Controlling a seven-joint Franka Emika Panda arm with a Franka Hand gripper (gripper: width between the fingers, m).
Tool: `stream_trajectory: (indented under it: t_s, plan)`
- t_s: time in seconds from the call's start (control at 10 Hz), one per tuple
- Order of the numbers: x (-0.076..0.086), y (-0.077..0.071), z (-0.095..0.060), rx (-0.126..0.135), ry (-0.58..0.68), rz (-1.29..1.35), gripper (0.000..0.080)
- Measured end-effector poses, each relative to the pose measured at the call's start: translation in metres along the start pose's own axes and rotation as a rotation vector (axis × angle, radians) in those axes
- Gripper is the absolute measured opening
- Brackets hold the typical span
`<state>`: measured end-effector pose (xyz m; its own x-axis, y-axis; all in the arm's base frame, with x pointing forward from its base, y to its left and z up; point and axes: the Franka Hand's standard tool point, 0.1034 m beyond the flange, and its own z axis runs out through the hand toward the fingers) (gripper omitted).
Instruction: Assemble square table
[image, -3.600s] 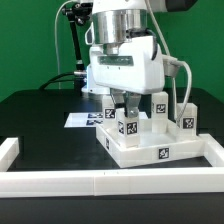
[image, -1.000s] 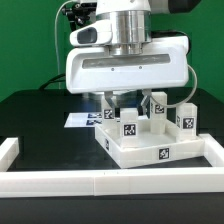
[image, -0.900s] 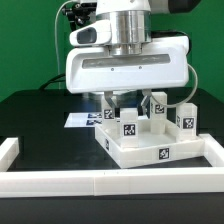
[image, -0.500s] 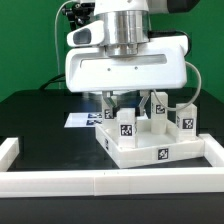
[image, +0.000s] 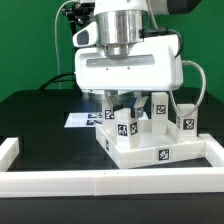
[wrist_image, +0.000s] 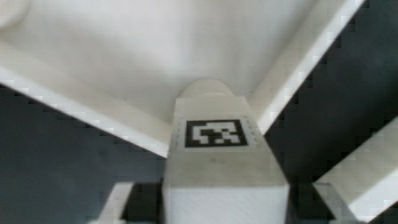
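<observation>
So the tabletop (image: 150, 147) is sitting upside-down-ish in the middle of the black table (image: 40, 115), tucked into the corner of the white border rails (image: 100, 180) that run along its 6 o'clock and 3 o'clock sides in the exterior view. We've got legs standing up on it: one at about 3 o'clock (image: 186, 117), one toward 12 (image: 158, 105), and the leg (image: 125, 124) we're working on near the 7 o'clock corner. The claw (image: 124, 108) is narrowed right down around that leg, and in the wrist view we see the leg (wrist_image: 217, 140) filling the gap with a finger (wrist_image: 350, 202) showing at either side, so we'd say it's holding it. Looks to us like we're mid screw-in or seating. What we reckon matters here: keep the leg dead upright over its hole, push down gently while turning, and don't drag the top sideways off the rails. If the tag face starts leaning, back off and re-square before twisting more. The marker board (image: 85, 119) sits flat behind at 10 o'clock, well clear, so no worries there. Can't tell from here whether the leg is fully seated.
</observation>
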<state>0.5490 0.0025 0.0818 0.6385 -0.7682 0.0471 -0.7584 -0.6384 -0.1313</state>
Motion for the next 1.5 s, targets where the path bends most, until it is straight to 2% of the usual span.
stream_trajectory:
  t_s: [0.4,0.6,0.9,1.0,1.1,1.2,1.3,1.5]
  plan:
    - [-0.004,-0.003,0.001,0.001,-0.003,0.394,0.0290]
    - [-0.001,-0.002,0.001,0.012,-0.010,0.571,0.0290]
    - [-0.003,-0.004,0.001,0.015,-0.014,0.711,0.0309]
    - [-0.003,-0.004,0.001,0.014,-0.014,0.684,0.0444]
    - [-0.003,-0.004,0.001,0.012,-0.015,0.654,0.0444]
    - [-0.004,-0.006,0.000,0.012,-0.017,0.610,0.0571]
    - [-0.004,-0.008,0.000,0.015,-0.016,0.529,0.0633]
    - [-0.007,-0.011,0.000,0.016,-0.015,0.324,0.0645]
